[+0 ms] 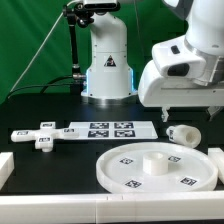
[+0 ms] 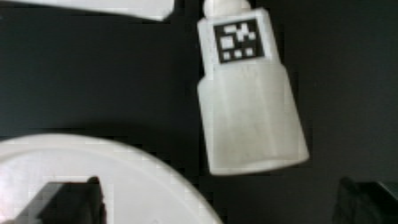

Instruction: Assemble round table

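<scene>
Lying on its side, the short white cylinder leg (image 2: 249, 110) bears a black-and-white tag (image 2: 238, 40), with the gripper (image 2: 222, 203) spread wide.

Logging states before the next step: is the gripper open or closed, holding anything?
Gripper: open, holding nothing; the cylinder leg lies ungripped.

Exterior view: I look from beyond the table's (image 1: 60, 108) near edge, slightly above it, facing the arm's base (image 1: 107, 65) at the far side. Framing is wide and set back: disc (image 1: 125, 160) nearest, marker board (image 1: 110, 129) beyond, leg (image 1: 183, 134) at the exterior view's right.

Wrist view: I look steeply down, very close, and the leg (image 2: 249, 100) fills only a narrow part of the frame.

Shared: that leg, part of the disc rim (image 2: 98, 165), and a marker board corner (image 2: 116, 6).
</scene>
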{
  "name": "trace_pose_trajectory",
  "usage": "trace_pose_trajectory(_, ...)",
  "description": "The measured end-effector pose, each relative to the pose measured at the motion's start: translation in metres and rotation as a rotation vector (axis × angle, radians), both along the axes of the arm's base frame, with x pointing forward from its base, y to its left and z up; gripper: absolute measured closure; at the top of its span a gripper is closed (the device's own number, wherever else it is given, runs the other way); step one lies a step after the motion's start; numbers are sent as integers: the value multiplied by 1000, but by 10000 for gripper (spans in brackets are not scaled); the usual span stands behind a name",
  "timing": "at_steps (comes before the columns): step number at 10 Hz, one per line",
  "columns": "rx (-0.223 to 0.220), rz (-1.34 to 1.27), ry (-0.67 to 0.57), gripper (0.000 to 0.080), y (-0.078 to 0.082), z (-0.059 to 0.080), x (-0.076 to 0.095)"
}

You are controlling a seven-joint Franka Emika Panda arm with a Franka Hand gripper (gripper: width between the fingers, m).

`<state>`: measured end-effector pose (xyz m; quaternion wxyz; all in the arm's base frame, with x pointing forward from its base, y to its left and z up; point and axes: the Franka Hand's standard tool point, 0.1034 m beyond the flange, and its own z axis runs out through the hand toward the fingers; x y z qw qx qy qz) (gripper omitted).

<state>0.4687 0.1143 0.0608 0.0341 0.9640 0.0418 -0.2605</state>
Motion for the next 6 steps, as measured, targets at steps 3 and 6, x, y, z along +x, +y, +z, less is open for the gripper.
trace_pose_trajectory(3, -22, -9, 155, 150, 3, -16, -9)
trace_pose_trajectory(6, -37, -11, 351, 150, 12, -26, -18)
